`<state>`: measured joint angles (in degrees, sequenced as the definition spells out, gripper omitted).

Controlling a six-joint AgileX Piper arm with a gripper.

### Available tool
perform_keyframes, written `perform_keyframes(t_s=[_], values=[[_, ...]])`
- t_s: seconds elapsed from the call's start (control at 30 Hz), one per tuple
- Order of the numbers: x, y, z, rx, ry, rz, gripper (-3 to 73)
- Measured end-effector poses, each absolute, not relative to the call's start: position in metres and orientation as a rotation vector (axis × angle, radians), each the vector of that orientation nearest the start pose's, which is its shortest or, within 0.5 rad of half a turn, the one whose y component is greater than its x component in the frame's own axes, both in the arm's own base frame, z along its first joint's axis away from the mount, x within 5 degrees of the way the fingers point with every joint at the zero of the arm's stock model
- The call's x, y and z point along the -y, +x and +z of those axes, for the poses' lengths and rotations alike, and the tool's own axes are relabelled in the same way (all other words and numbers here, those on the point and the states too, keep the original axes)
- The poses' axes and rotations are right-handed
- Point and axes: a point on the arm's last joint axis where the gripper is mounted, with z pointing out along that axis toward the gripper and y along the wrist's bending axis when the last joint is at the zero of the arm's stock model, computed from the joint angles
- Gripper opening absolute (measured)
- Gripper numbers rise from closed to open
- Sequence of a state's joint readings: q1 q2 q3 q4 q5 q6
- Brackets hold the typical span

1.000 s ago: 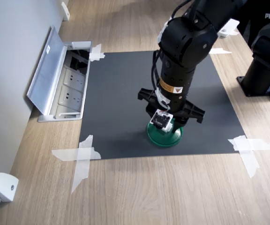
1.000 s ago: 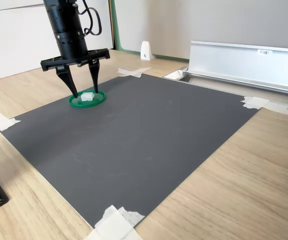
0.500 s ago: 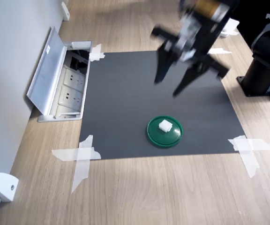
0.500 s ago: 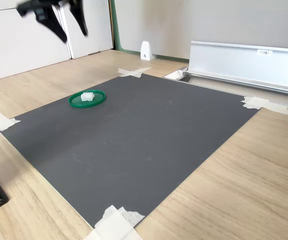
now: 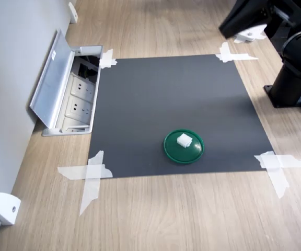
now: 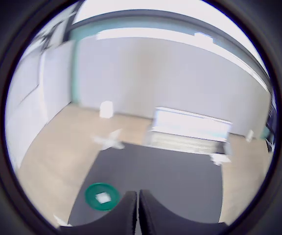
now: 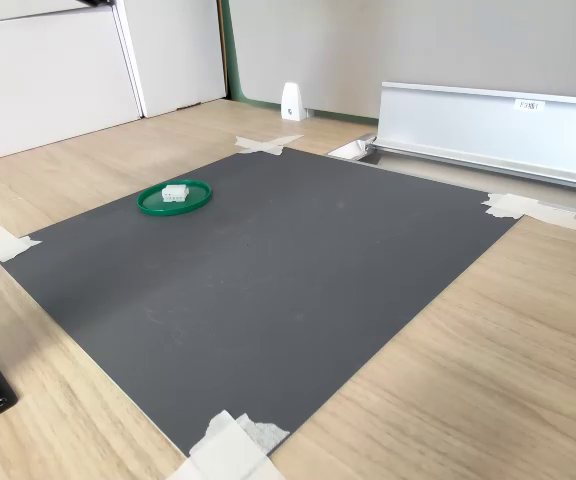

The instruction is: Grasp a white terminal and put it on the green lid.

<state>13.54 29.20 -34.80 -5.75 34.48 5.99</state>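
Observation:
The green lid [image 5: 184, 151] lies flat on the black mat [image 5: 155, 94], near the mat's front edge in the first exterior view. The white terminal [image 5: 184, 139] rests on top of it, a little off centre, with nothing touching it. Both also show in the second exterior view, the lid [image 7: 193, 201] with the terminal [image 7: 175, 192] on it. The wrist view looks down from high up and far back at the lid [image 6: 93, 197] and the terminal [image 6: 103, 198]. My gripper [image 6: 137, 196] is shut, its fingers pressed together with nothing between them. Only a blurred part of the arm [image 5: 247, 18] shows in the first exterior view's top right.
A floor socket box with its metal cover [image 5: 54, 78] raised sits beside the mat. White tape strips [image 5: 90, 172] hold the mat's corners. A white wedge bracket [image 5: 4, 208] stands by the wall. The arm's black base [image 5: 297, 73] is at the first exterior view's right.
The arm has lifted off the lid and swung up and away to the first exterior view's top right. The fingers, spread open earlier, are now together. The terminal stays on the lid.

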Motion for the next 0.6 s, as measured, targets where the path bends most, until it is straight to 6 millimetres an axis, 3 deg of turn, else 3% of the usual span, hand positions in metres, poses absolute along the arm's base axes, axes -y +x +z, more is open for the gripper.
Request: perform_keyframes(t_s=[0.23, 0.6], values=[[0.002, 0.065, 0.299, -1.911, 0.034, 0.01, -0.5], [0.006, 0.043, 0.244, -1.87, 0.11, -0.038, -0.6]])
